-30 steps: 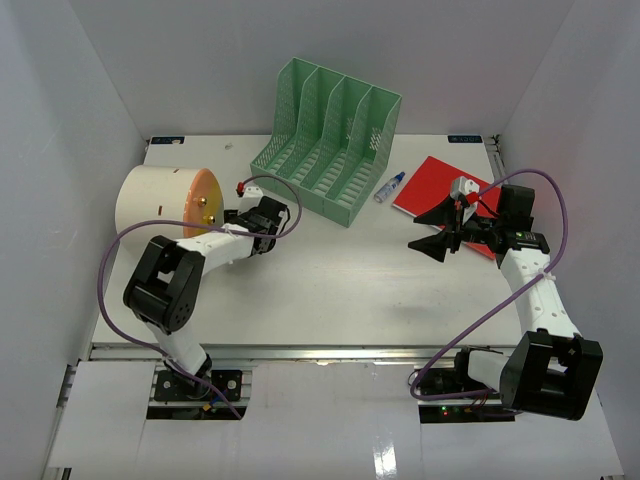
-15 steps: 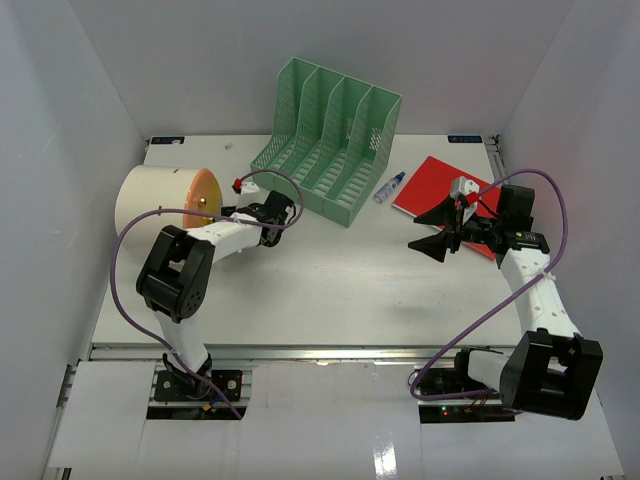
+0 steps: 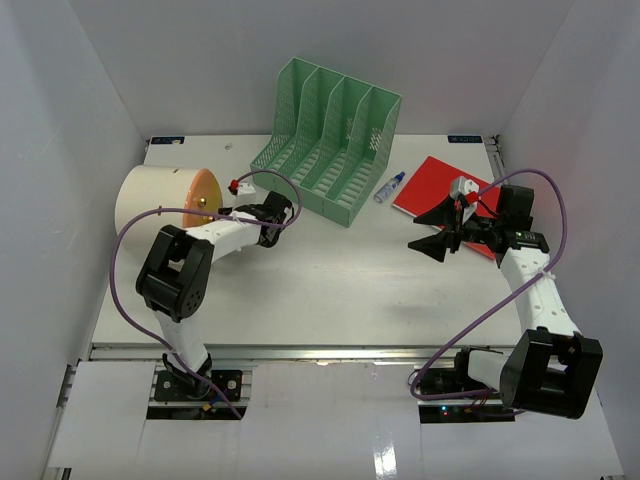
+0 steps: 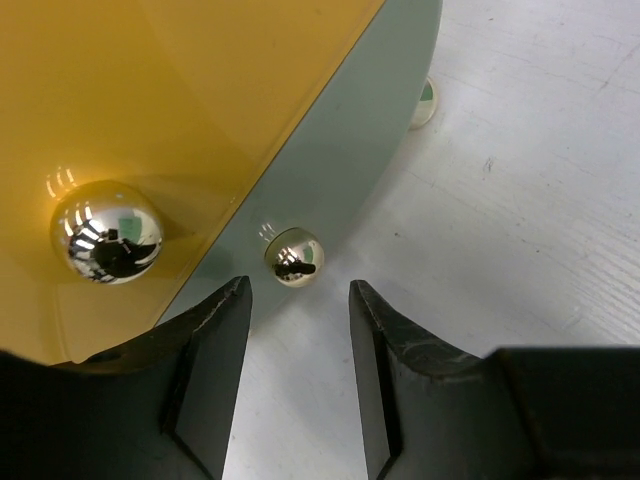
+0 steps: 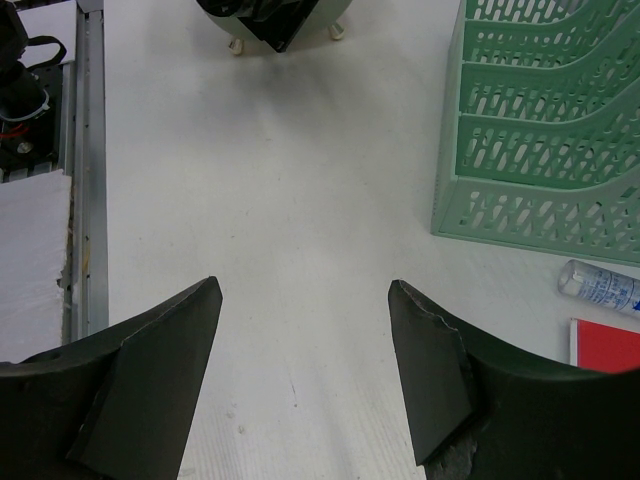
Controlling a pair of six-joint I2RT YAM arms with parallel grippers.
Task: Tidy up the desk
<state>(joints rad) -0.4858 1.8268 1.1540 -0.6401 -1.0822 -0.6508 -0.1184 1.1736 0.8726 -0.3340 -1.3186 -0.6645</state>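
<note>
Now: both jaws released, tabletop (image 3: 330, 285) beneath.
Low, my left jaws face a chrome knob (image 4: 292, 257); right jaws higher up.

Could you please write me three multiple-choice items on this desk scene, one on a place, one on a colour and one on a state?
1. Where does the small blue-capped bottle lie?
A. On the desk, between the file organiser and the notebook
B. Inside the file organiser
C. On top of the notebook

2. What colour is the notebook?
A. Blue
B. Green
C. Red

3. What state is the right gripper in?
A. Shut on the bottle
B. Open, holding nothing
C. Shut, holding nothing

Answers:
1 A: the top view shows it on bare desk in the gap between the two.
2 C: its cover is plain red.
3 B: the right wrist view shows the fingers wide apart with only desk between them.
</note>
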